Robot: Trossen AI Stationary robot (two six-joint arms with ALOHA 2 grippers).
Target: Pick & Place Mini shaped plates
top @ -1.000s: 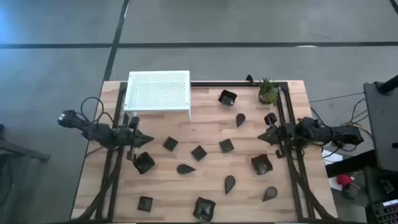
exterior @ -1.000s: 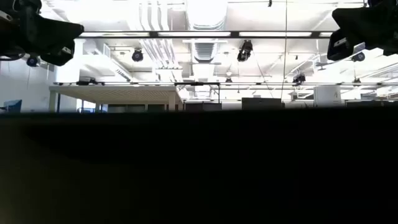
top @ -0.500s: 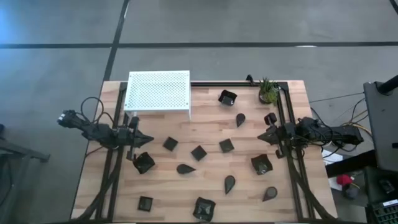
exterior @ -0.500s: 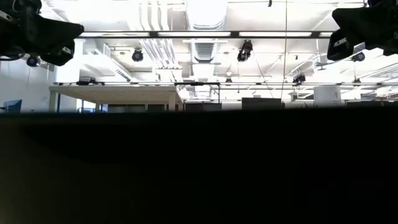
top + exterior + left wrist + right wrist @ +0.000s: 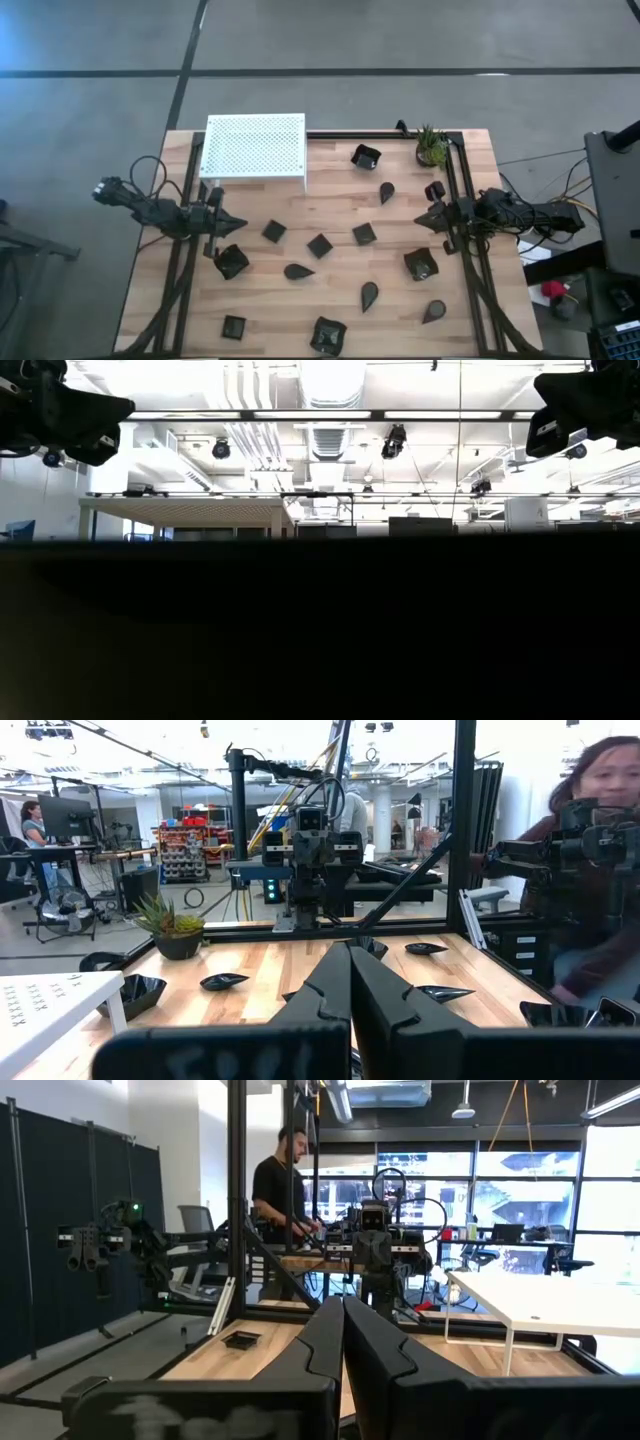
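Several small glossy black plates lie scattered on the wooden table (image 5: 330, 210): squares (image 5: 319, 245), teardrops (image 5: 298, 271) and larger ones with upturned rims (image 5: 421, 264), each flat on its base. My left gripper (image 5: 243, 224) hovers at the table's left side, shut, next to a rimmed plate (image 5: 231, 261). My right gripper (image 5: 418, 220) hovers at the right side, shut, above that rimmed plate near it. In the left wrist view the shut fingers (image 5: 349, 970) point across at a teardrop plate (image 5: 225, 981). The right wrist view shows shut fingers (image 5: 343, 1325) and a square plate (image 5: 241, 1340).
A white perforated platform (image 5: 254, 148) stands at the far left corner, a small green potted plant (image 5: 431, 146) at the far right. Black frame rails (image 5: 462, 250) run along both sides. People stand beyond the table (image 5: 600, 870) (image 5: 280, 1190). The low view's lower half is dark.
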